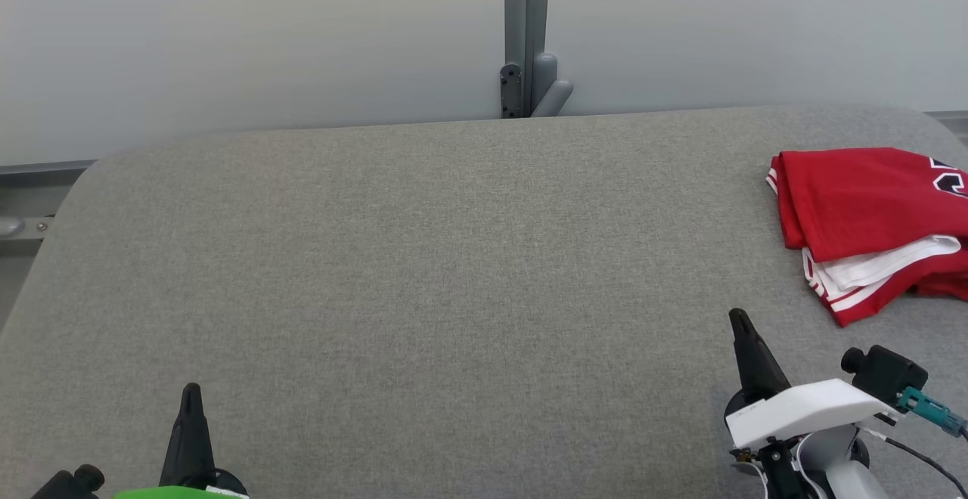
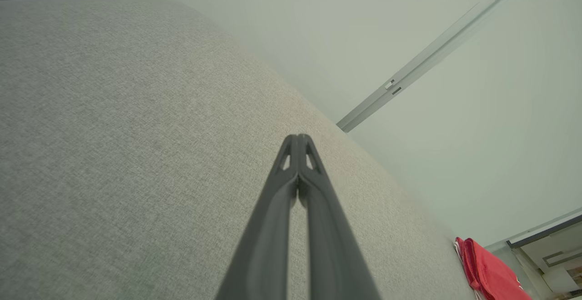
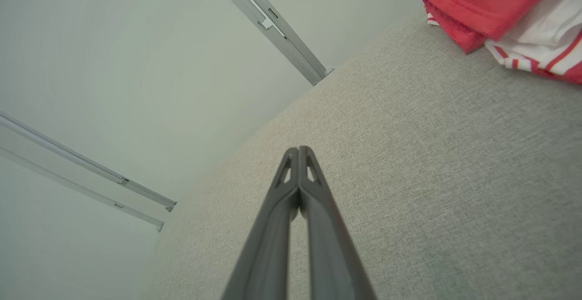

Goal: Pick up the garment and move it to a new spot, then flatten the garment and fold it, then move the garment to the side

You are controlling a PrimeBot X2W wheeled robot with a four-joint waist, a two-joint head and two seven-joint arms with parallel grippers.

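The garment (image 1: 870, 219) is a red jersey with white trim, lying folded at the right edge of the grey table (image 1: 423, 295). It also shows in the left wrist view as a red bundle (image 2: 489, 272) far right, and in the right wrist view (image 3: 491, 0) at the top right. My left gripper (image 1: 191, 392) rests at the lower left, shut and empty; its tips (image 2: 298, 137) meet. My right gripper (image 1: 737, 316) sits at the lower right, shut and empty, a short way in front of the garment and apart from it; its tips (image 3: 299, 149) meet.
A pale wall runs behind the table, with a grey vertical post (image 1: 525, 38) at its middle. The table's back corners are rounded. A wide stretch of bare grey fabric lies between the two grippers.
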